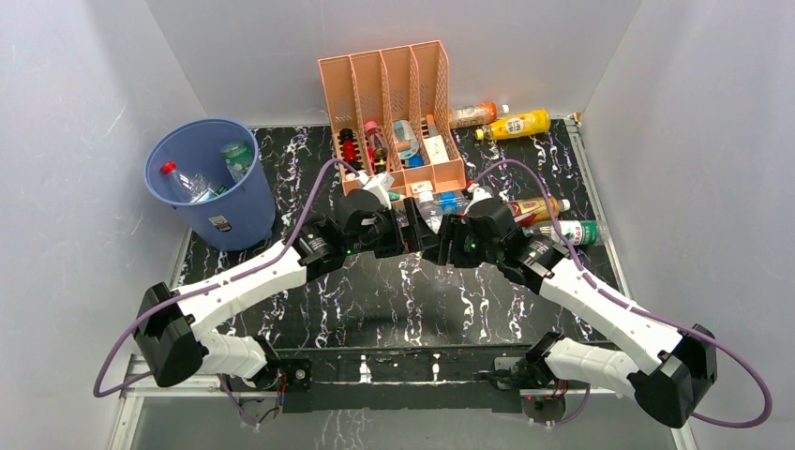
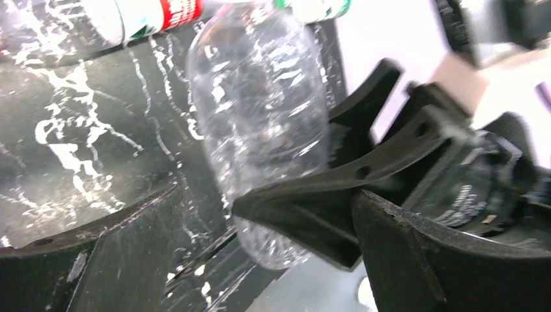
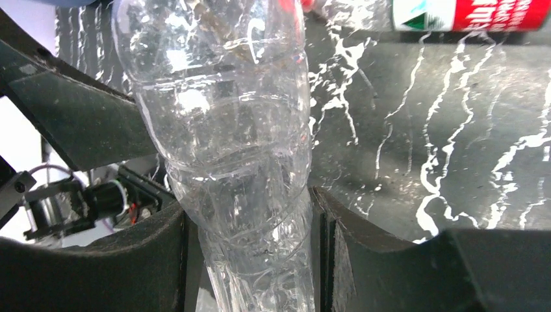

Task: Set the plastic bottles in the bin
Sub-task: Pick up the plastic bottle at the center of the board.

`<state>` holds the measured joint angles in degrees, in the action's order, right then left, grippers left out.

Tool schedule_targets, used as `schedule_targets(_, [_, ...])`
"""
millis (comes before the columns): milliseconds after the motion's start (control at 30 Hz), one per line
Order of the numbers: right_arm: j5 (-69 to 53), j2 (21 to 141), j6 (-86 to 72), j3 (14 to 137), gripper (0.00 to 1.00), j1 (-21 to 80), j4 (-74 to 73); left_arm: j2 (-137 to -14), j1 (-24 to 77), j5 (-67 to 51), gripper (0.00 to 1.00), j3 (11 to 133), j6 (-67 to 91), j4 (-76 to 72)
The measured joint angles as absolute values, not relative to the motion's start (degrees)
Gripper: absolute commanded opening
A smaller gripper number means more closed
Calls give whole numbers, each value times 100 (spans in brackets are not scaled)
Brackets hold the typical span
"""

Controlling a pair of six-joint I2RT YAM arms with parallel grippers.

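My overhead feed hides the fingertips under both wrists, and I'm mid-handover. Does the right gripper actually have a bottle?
Observer: Yes. The right wrist camera shows the right gripper closed on a clear bottle, with a finger pressed against each side.
Operator: And the left gripper?
Observer: Its own camera shows the left gripper open, with that bottle between its spread fingers.
Operator: Anything in the way if it closes?
Observer: Possibly. In the left wrist view, one of the right arm's fingers also sits inside the left gripper's gap, beside the bottle.
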<state>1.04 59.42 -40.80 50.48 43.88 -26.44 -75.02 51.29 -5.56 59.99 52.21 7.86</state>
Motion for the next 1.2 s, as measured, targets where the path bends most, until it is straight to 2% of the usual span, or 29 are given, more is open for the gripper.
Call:
schedule_targets(267, [-152,5948,-4163,5048,49,4471,-2335,-7234,5151,-493,98,5747,5472,141])
schedule_targets(767, [443,5975,-4272,5103,49,4823,-2600,-7214,5190,-281,98,5749,5428,386])
schedule_targets(800, [521,5972,-4285,5103,49,4886,-2596,-7177,5205,-226,97,5749,5417,438])
schedule_targets(900, [585,5957,-4340,5098,49,5011,-2504,-6954,5275,38,64,5747,5334,652])
schedule_targets(967, [550,5961,-4475,5098,49,5155,-2327,-6764,5299,172,49,5747,5304,784])
schedule_targets(1067, [405,6134,-4497,5098,52,5266,-2370,-6545,5271,410,49,5745,5312,755])
schedule_targets(1200, [209,6396,-4486,5111,50,5369,-2443,-6504,5186,775,63,5743,5288,792])
